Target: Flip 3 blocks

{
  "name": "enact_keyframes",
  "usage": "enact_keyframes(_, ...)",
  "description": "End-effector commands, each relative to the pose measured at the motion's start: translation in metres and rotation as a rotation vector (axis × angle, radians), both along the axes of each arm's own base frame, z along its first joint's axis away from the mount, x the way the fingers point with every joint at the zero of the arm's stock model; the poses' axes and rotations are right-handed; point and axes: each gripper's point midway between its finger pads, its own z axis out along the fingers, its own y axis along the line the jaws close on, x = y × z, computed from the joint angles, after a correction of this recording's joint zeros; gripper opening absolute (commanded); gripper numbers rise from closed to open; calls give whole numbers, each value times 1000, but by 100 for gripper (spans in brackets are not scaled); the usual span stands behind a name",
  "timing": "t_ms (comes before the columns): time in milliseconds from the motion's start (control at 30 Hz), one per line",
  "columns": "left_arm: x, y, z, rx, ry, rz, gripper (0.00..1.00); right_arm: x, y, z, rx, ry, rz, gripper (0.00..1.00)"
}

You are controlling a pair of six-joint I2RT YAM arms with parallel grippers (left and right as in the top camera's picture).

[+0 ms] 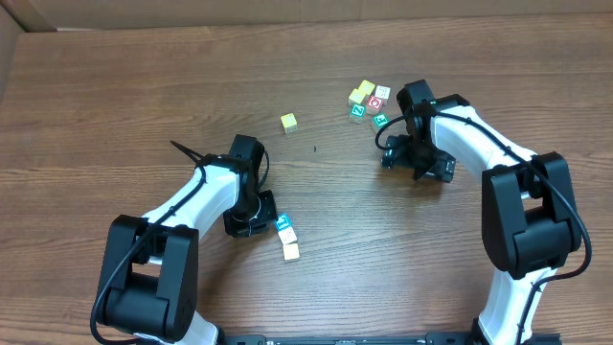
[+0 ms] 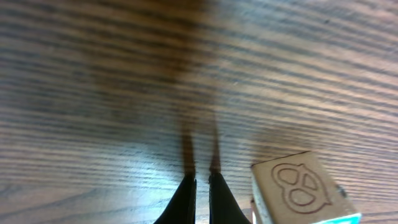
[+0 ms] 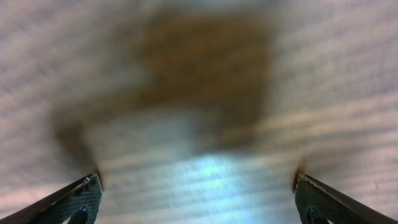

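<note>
From above, the wooden bench (image 1: 144, 86) carries small blocks in three places. The pale yellow block (image 1: 288, 122) sits alone near the middle, well apart from both arms. The blue block (image 1: 283, 223), with a white mark on top, lies just beside the left tool (image 1: 257, 220), on its right. The cream-white block (image 1: 290, 251) lies just below the blue one, nearly touching it. Toward the far right a cluster of small cubes (image 1: 369, 101) lies close together, some marked green, one marked red. The right tool (image 1: 412, 161) hangs near that cluster, just below and to the right of it, with no cube in it. In the left wrist view the left tool (image 2: 202, 190) is clenched. Its two dark fingers (image 2: 185, 199) stand almost together with nothing between them, tips close to the wood. To their right stands the blue block (image 2: 298, 190), showing a pale side face with a carved pretzel-like figure and a teal strip along its lower edge, apart from the fingers. The right wrist view is badly blurred. The right tool (image 3: 198, 183) is released, its fingers (image 3: 78, 199) spread to the two lower corners, with only bench grain between them.
</note>
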Motion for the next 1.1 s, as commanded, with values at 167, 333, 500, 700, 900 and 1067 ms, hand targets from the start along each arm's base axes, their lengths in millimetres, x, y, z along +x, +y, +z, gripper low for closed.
enact_keyframes(167, -12, -7, -13, -54, 51, -163, 4, 35, 2, 9, 10, -145, -12, 100)
enact_keyframes(333, -18, -14, -10, -111, 64, -220, 4, 41, 4, 11, 17, -172, -13, 100)
enact_keyframes(500, -18, -16, -10, -121, 62, -224, 4, 42, 4, 11, 18, -176, -13, 100)
enact_keyframes(700, -11, -17, -11, -124, 33, -226, 4, 42, 4, 11, 18, -176, -13, 100)
enact_keyframes(900, -10, -18, -11, -125, 28, -226, 4, 42, 4, 11, 18, -176, -13, 100)
enact_keyframes(1067, -14, -17, -10, -118, 54, -187, 4, 42, 4, 11, 18, -176, -13, 100)
